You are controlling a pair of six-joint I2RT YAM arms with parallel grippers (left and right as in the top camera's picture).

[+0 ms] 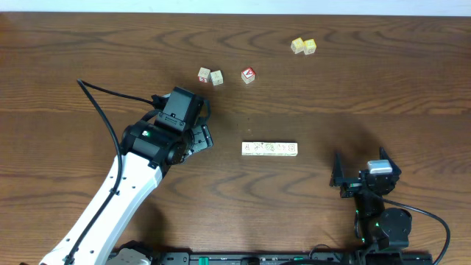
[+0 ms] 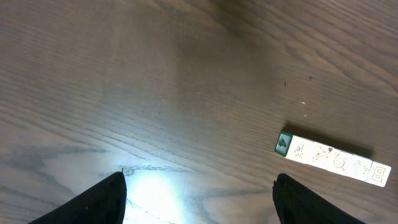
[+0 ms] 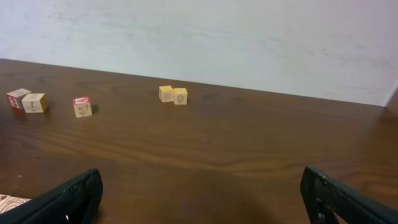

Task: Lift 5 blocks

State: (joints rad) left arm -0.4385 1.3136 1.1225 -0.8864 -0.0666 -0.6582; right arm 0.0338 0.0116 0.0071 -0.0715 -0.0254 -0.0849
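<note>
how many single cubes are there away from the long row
5: two pale cubes side by side, the red-topped cube just right of them, and two yellow cubes touching farther right and back. None seems hidden.

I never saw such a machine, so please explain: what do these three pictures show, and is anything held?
These are two robot arms at a brown wooden table. One picture looks down from above; the other two come from a camera on each wrist, so the dark shapes below are that arm's fingers. The left arm's fingers and the right arm's fingers stand open and hold nothing. On it lie a row of five small whitish wooden cubes with pictures, two more pale wooden cubes, a cube with a red-and-white top and two pale yellow cubes.
</note>
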